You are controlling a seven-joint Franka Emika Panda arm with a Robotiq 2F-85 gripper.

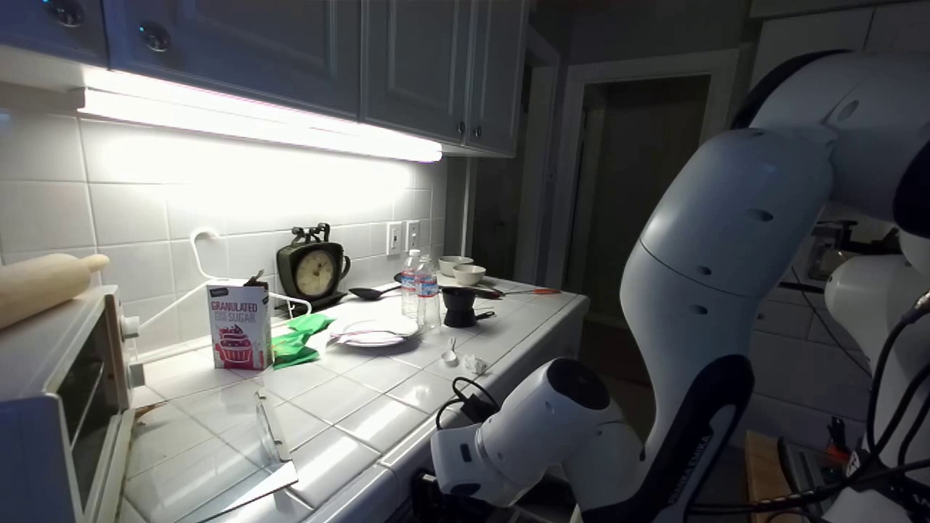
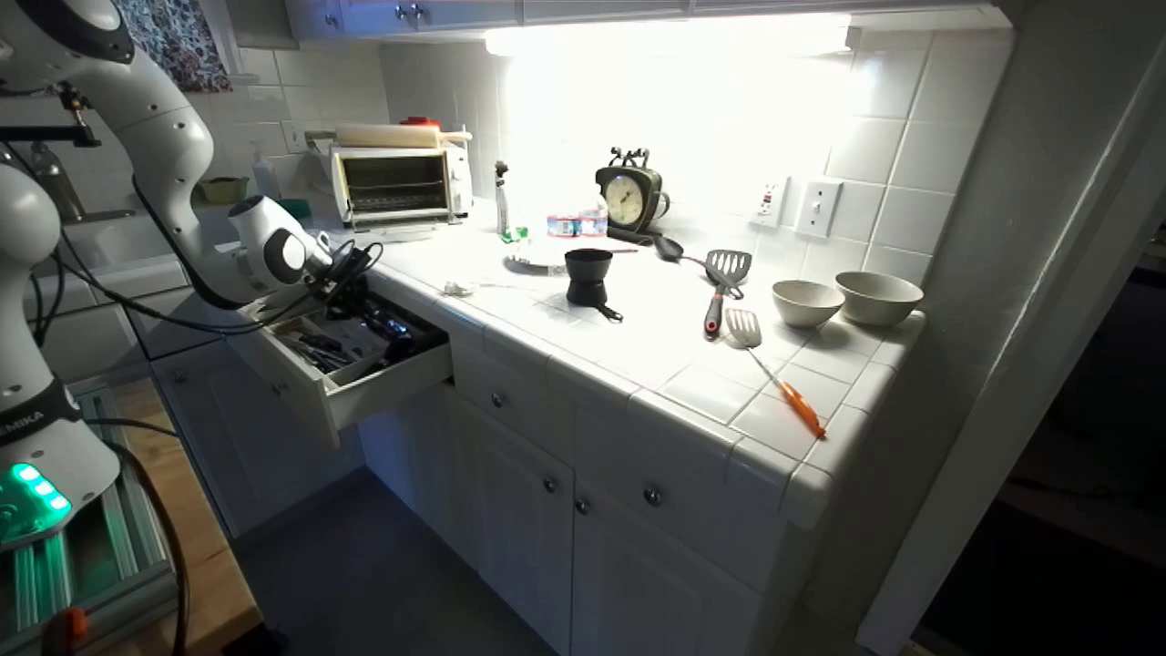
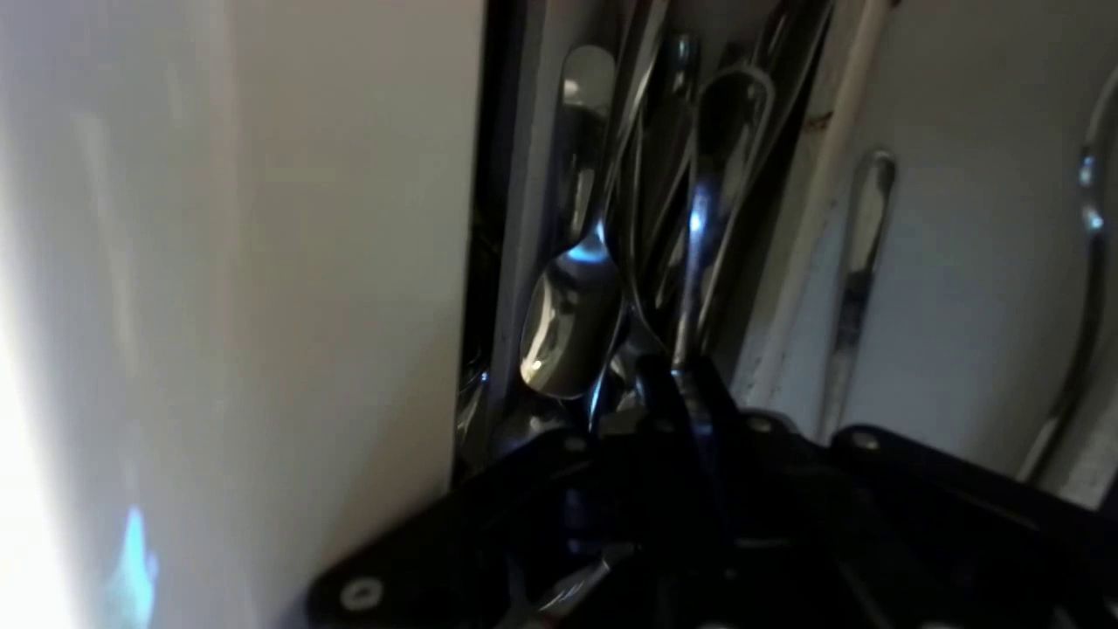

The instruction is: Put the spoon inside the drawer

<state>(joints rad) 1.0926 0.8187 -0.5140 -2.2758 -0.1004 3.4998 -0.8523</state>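
The drawer (image 2: 398, 383) stands pulled out under the counter, with dark cutlery inside, in an exterior view. My gripper (image 3: 684, 374) reaches down into it. In the wrist view its dark fingertips are close together around the slim handle of the spoon (image 3: 729, 114), whose rounded end points away from the gripper. Whether that end rests on the cutlery below is hard to tell. Beside it a brighter spoon (image 3: 568, 323) lies among other silverware in the same compartment. Deep shadow hides much of the fingers.
A divider (image 3: 808, 192) separates the cutlery from a compartment with a loose slim utensil (image 3: 856, 271). Left of the drawer's inside runs a pale smooth surface (image 3: 349, 218). On the counter (image 2: 510, 319) stand a black cup-shaped item (image 2: 588, 278), bowls (image 2: 806, 302) and a toaster oven (image 2: 396, 182).
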